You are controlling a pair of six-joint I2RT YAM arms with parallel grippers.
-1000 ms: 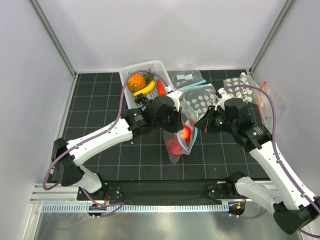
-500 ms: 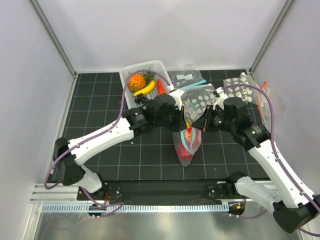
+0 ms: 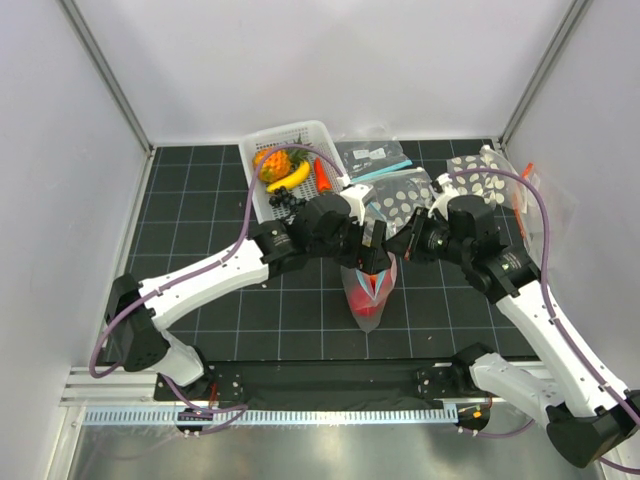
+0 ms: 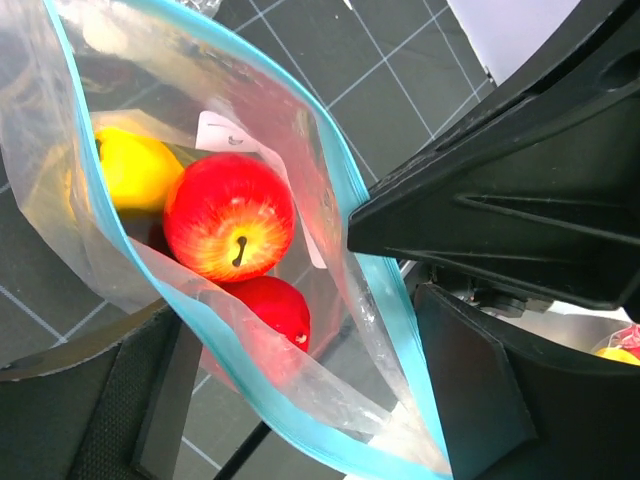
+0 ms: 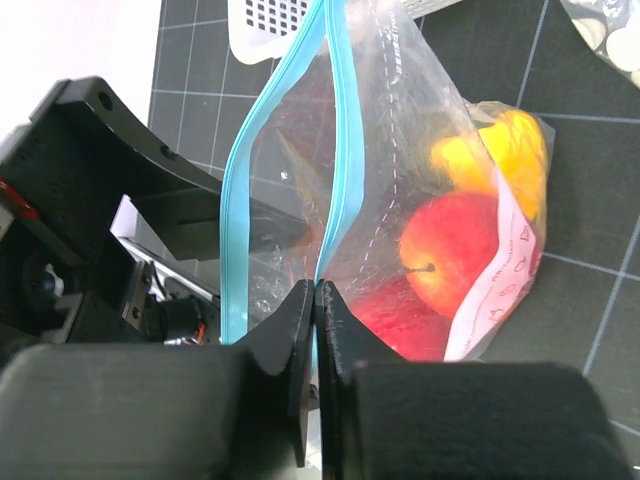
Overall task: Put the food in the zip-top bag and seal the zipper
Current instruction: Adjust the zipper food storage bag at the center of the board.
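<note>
The zip-top bag (image 3: pixel 370 295) hangs upright between my two grippers, its mouth parted. In the left wrist view two red apple-like rounds (image 4: pixel 230 215) (image 4: pixel 278 312) and a yellow lemon-like piece (image 4: pixel 132 168) lie inside it. The teal zipper (image 4: pixel 402 348) runs between the jaws of my left gripper (image 4: pixel 310 400), which stand wide open on either side of the mouth without pinching it. My right gripper (image 5: pixel 317 292) is shut on one side of the zipper (image 5: pixel 340 150); the other side (image 5: pixel 236 230) bows away from it. From above, the left gripper (image 3: pixel 374 254) and right gripper (image 3: pixel 399 245) sit close together over the bag.
A white basket (image 3: pixel 258 195) at the back holds a pineapple (image 3: pixel 272 160) and a banana (image 3: pixel 288 177). Dotted clear bags (image 3: pixel 405 195) (image 3: pixel 485 180) and a smaller printed bag (image 3: pixel 368 154) lie behind the grippers. Walls close in both sides of the black mat.
My left gripper has opened and let go of the bag's mouth. The bag has swung from leaning left to hanging upright, now held by the right gripper alone.
</note>
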